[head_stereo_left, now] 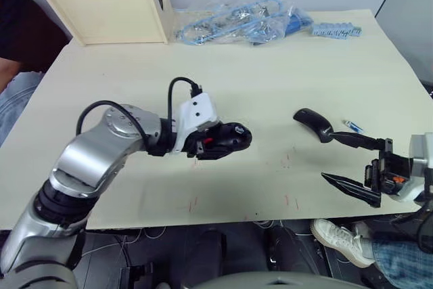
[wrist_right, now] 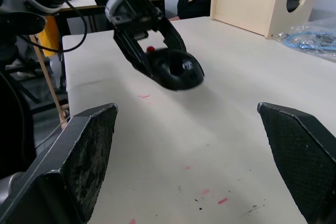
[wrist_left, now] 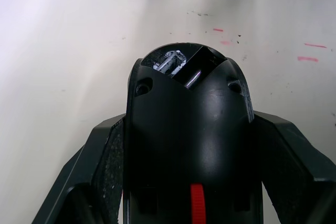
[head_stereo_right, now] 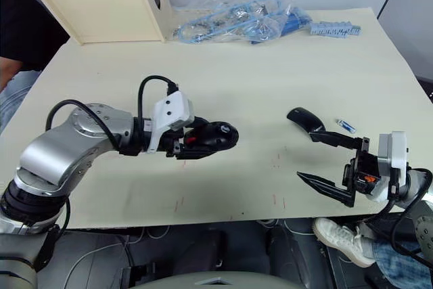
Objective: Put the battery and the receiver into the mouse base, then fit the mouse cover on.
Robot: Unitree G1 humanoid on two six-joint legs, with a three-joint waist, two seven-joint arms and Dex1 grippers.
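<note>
With the left gripper (head_stereo_left: 226, 141) clamped on the black oval mouse base (head_stereo_left: 230, 137) mid-table, the tiny blue-ended white battery (head_stereo_left: 352, 126) and glossy black mouse cover (head_stereo_left: 312, 124) lie uninstalled near the right edge by the wide-open, empty right gripper (head_stereo_left: 352, 162).

The counter (head_stereo_left: 270, 86) is a pale cream top with small red marks toward its lower edge. At the upper left of the frame a light wooden rack sits on it. At the upper middle lies a clear bag of blue cables (head_stereo_left: 237, 25), with a strip of blue parts (head_stereo_left: 336, 30) just to its right. At the right lies the mouse cover (head_stereo_left: 312, 123), with the battery (head_stereo_left: 352, 126) near it, apart.
</note>
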